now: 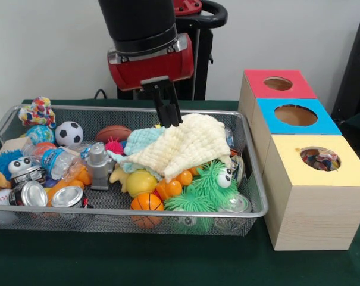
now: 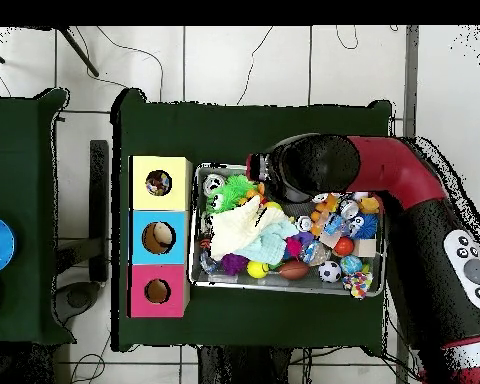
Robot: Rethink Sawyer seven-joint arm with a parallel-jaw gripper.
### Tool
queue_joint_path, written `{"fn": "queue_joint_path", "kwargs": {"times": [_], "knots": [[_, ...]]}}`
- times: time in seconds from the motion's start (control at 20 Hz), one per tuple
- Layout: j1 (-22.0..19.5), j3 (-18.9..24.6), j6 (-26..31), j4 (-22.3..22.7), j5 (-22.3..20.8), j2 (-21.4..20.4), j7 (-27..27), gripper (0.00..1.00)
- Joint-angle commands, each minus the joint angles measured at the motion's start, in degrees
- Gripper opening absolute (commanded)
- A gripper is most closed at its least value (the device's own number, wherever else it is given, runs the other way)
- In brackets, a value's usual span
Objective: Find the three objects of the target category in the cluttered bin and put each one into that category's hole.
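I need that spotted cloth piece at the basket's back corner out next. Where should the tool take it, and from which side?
Judging by its pose, take the spotted cloth piece by its bunched top, coming straight down. It sits propped against the wire basket's corner rim, mesh behind it, so side approaches look blocked, while its top stands clear above the rim.

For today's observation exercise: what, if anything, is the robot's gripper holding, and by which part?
The gripper appears shut but empty, just above the pale-yellow waffle cloth. The cloth drapes over toys in the wire basket.
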Motion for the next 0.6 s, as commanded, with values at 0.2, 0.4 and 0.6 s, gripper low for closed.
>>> {"fn": "queue_joint_path", "kwargs": {"times": [0.2,0.4,0.6], "knots": [[-2.42,4.84,5.57,5.88,-0.03,2.68,-18.92,1.00],[-3.24,5.85,4.41,6.03,0.17,3.73,-18.10,1.00],[-3.55,6.51,2.93,5.63,-0.04,4.65,-16.82,1.00]]}}
